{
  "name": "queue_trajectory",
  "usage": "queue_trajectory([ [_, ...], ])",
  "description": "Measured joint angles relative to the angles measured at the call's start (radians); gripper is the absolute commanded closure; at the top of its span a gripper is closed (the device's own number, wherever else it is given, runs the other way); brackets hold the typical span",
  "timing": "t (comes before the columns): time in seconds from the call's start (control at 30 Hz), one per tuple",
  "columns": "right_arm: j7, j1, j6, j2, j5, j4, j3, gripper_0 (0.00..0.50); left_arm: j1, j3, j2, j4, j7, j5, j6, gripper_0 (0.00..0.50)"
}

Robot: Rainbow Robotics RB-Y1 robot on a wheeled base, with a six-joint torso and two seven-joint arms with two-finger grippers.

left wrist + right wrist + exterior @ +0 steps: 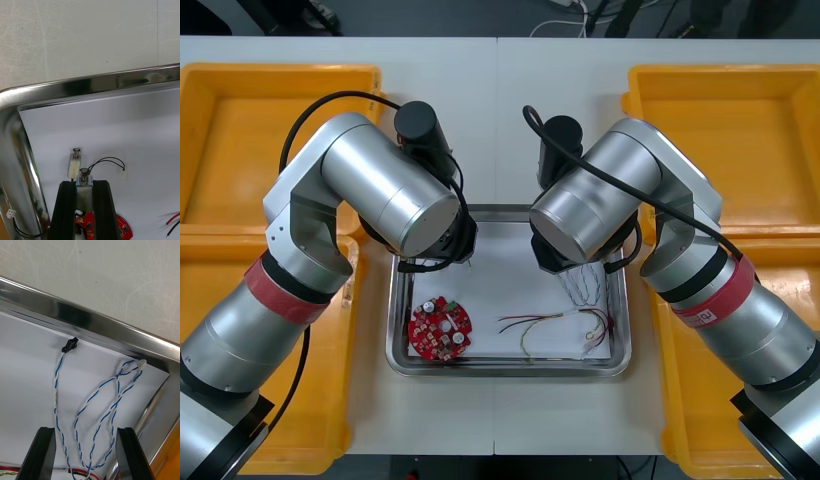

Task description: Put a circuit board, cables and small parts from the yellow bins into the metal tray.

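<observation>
My left gripper [84,183] is shut on a small metal part [84,177], low over the white inside of the metal tray [510,368] near its far left corner. A second small part [74,165] lies just beyond the fingertips, beside a black cable [108,160] with a white plug. The round red circuit board [440,330] lies at the tray's front left. My right gripper [85,430] is open above the tray's right side. The twisted blue and white cable [93,416] lies looped on the tray floor between its fingers. A red and yellow cable [552,325] lies at the front right.
Yellow bins [240,120] [740,120] flank the tray on both sides, two per side. Both forearms hang over the tray's far half and hide it in the front view. The tray's shiny rim [93,324] runs just beyond the right fingers.
</observation>
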Motion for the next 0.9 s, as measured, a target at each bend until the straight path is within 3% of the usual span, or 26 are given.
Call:
queue_trajectory([
  [0.2,0.0,-0.001,0.064,0.0,-0.006,-0.003,-0.001,0.024,0.0,-0.004,0.0,0.03,0.0,-0.003,-0.029,0.5],
  [0.33,0.0,-0.009,0.128,-0.002,-0.064,-0.019,-0.018,0.023,0.0,-0.004,0.0,0.032,0.0,-0.005,-0.033,0.5],
  [0.77,0.0,-0.073,0.136,-0.049,-0.17,-0.097,-0.155,0.024,0.002,-0.004,0.0,0.041,0.0,-0.007,-0.035,0.492],
  [0.83,0.0,-0.075,0.136,-0.069,-0.197,-0.102,-0.176,0.023,0.002,-0.004,0.0,0.043,0.0,-0.007,-0.038,0.368],
  [0.87,0.0,-0.075,0.136,-0.079,-0.213,-0.103,-0.189,0.023,0.002,-0.004,0.0,0.044,0.0,-0.007,-0.038,0.28],
  [0.9,0.0,-0.075,0.136,-0.09,-0.227,-0.103,-0.203,0.023,0.002,-0.004,0.0,0.044,0.0,-0.007,-0.038,0.25],
])
